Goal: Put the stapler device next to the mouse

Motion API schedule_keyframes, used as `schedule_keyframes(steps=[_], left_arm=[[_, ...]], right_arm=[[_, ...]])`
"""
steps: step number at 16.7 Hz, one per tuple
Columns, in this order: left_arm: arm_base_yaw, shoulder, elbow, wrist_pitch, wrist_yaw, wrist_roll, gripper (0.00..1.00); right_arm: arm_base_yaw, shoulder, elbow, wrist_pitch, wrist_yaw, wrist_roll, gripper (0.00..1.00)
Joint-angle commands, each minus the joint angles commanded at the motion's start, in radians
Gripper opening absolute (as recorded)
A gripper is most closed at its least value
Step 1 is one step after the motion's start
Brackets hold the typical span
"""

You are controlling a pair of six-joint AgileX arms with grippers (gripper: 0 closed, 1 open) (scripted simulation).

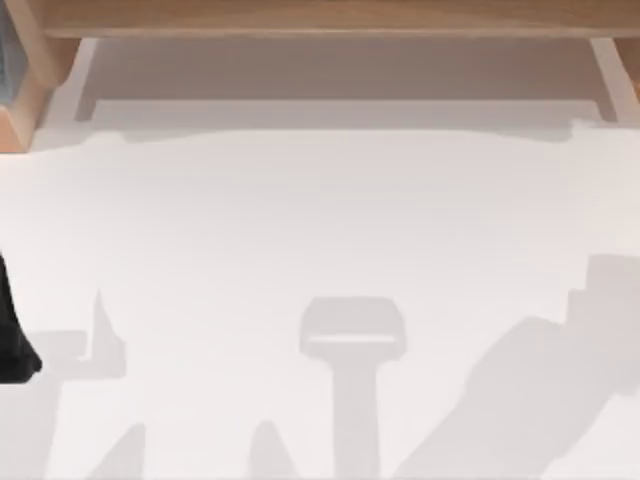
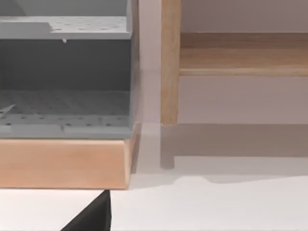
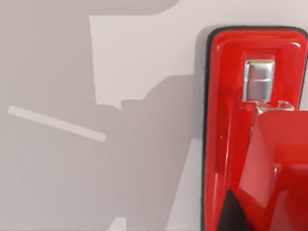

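White table (image 1: 320, 220) ran bare under a wooden shelf (image 1: 320, 18) at its far edge, crossed only by arm shadows. Your right wrist camera looked straight down on the stapler (image 3: 231, 144) — red, black-edged, lying flat on the table with its silver mark (image 3: 259, 79) up. A dark tip beside the stapler's body may have been a finger; I could not tell whether the right gripper was apart or clamped. Your left arm (image 1: 12, 335) sat parked at the table's left edge, facing a grey rack (image 2: 65, 72) — its fingers unreadable too. My advice: centre over the stapler's narrow sides, grip low, lift level.
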Motion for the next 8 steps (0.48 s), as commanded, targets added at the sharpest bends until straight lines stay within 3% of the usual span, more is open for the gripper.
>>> schedule_keyframes(steps=[8], left_arm=[[0.0, 0.0, 0.0, 0.0, 0.0, 0.0, 1.0]], right_arm=[[0.0, 0.0, 0.0, 0.0, 0.0, 0.0, 0.9]])
